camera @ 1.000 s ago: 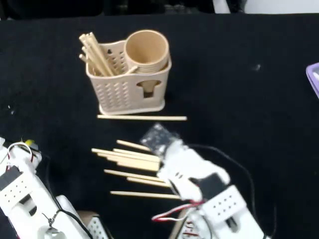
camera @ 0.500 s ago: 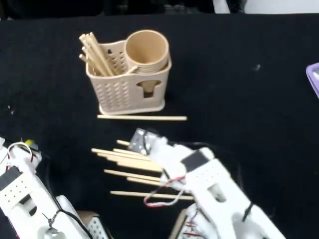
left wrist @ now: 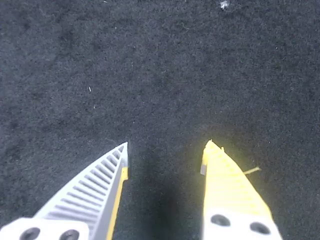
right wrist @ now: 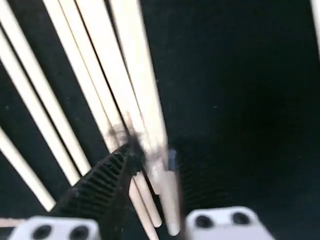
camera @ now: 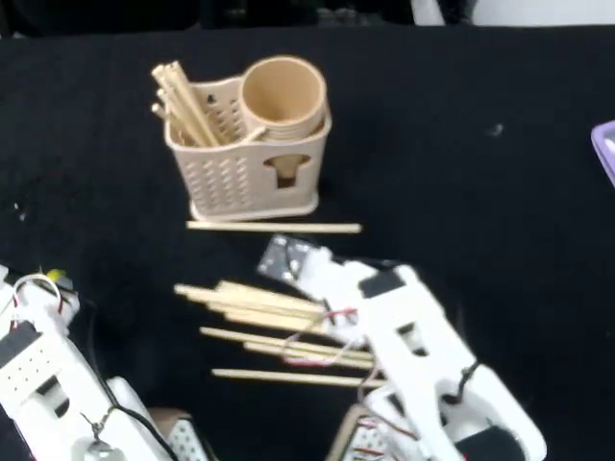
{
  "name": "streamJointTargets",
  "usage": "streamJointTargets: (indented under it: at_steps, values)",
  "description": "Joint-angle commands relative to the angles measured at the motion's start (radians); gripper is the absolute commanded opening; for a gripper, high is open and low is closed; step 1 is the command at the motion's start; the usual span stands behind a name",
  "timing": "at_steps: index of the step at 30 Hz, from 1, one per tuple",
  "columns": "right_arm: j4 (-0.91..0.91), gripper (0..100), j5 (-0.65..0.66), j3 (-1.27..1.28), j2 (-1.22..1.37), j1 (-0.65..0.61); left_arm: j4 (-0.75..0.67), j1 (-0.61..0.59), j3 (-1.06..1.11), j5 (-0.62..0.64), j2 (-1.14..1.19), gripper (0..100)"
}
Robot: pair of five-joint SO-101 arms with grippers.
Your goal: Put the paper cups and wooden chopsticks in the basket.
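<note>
The beige basket (camera: 240, 178) stands at the back of the black table, with stacked paper cups (camera: 282, 96) in one half and several wooden chopsticks (camera: 184, 104) leaning in the other. One loose chopstick (camera: 274, 228) lies just in front of it. A pile of chopsticks (camera: 252, 305) lies nearer, still on the cloth. My right gripper (camera: 325, 312) is down at the pile's right end, shut on a few chopsticks (right wrist: 135, 100) between its fingers (right wrist: 117, 172). My left gripper (left wrist: 166, 145) stands open over bare cloth at the near left.
A purple object (camera: 605, 144) pokes in at the right edge. The left arm (camera: 43, 379) sits at the near left corner. Black cloth (camera: 461, 192) covers the table to the right of the basket.
The right arm has swung left and down onto the chopstick pile, and the pile has bunched together and shifted slightly. The left arm has not moved.
</note>
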Motion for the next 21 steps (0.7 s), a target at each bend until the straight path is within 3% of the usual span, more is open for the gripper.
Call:
streamJointTargets:
  at_steps: [1,6,11,21]
  values:
    - [0.041,1.3,0.012,-0.087,0.004,0.035,-0.017,0.002,-0.045,0.005,-0.015,24]
    - [0.173,1.1,0.012,-0.165,-0.051,0.04,-0.018,0.002,-0.045,0.005,-0.014,24]
    - [0.183,1.1,0.034,-0.17,-0.097,0.084,-0.018,0.002,-0.045,0.005,-0.014,24]
    - [0.187,2.7,0.316,-0.131,-0.099,0.345,-0.017,0.002,-0.045,0.005,-0.014,24]
